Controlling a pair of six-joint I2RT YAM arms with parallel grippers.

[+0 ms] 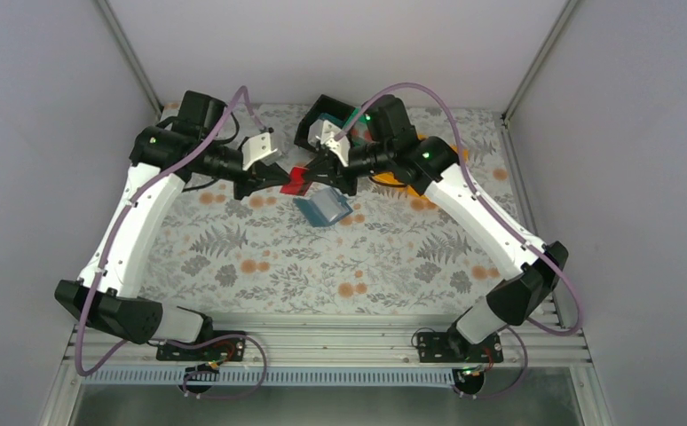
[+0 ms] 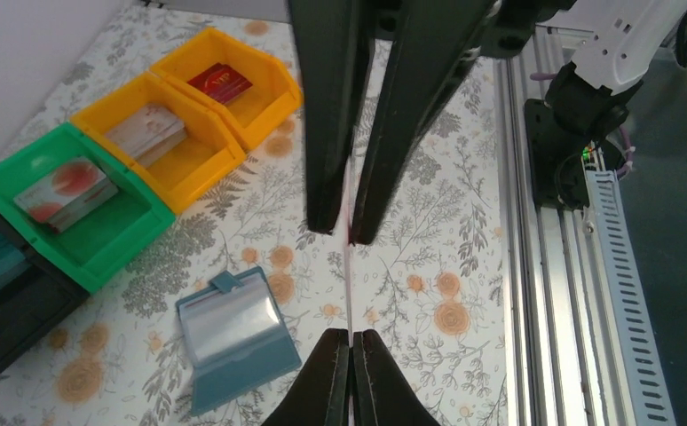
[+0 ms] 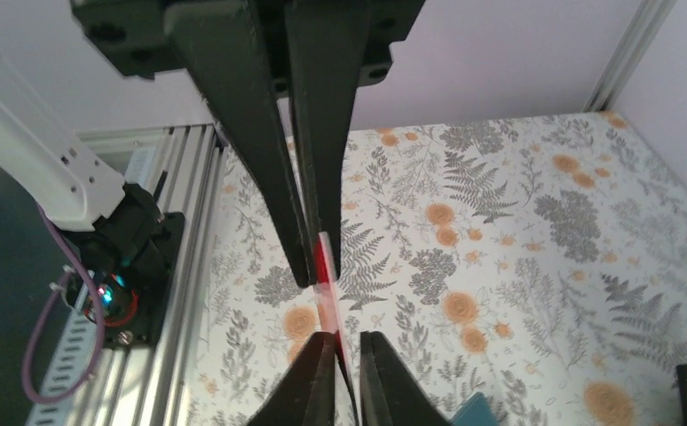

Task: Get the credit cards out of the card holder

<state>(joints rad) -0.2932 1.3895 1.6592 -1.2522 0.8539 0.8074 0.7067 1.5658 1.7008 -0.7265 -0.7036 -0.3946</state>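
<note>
**Red card pinched from both ends above the open holder**

The red card [image 1: 296, 180] is a thin, stiff rectangle, seen edge-on as a hairline in the left wrist view. The left tool [image 2: 344, 232] is clamped fully on one end of it. The right tool [image 3: 318, 273] has its black tapered fingers drawn in almost together on the other end. The card hangs clear of the surface [image 3: 517, 266], a cloth printed with grey ferns and orange blossoms.

The card holder [image 2: 233, 342] lies flat and open on the cloth, just beside and below the held card. It is a soft blue-teal bifold with glossy clear pockets and a small tab on its top edge.

A wide run of patterned cloth lies between the holder and the slotted aluminium rail [image 2: 557, 293] at the near edge.

There are four bins in a row along one side:
- A far yellow bin [image 2: 264, 124], holding a second red card [image 2: 220, 82].
- A near yellow bin [image 2: 202, 169], holding a pale stack [image 2: 149, 133].
- A green bin [image 2: 118, 248], holding a pale card with red marks [image 2: 60, 188].
- A black bin [image 2: 11, 328], cut off by the frame edge.

All four bins are hard plastic with sloped fronts.
</note>
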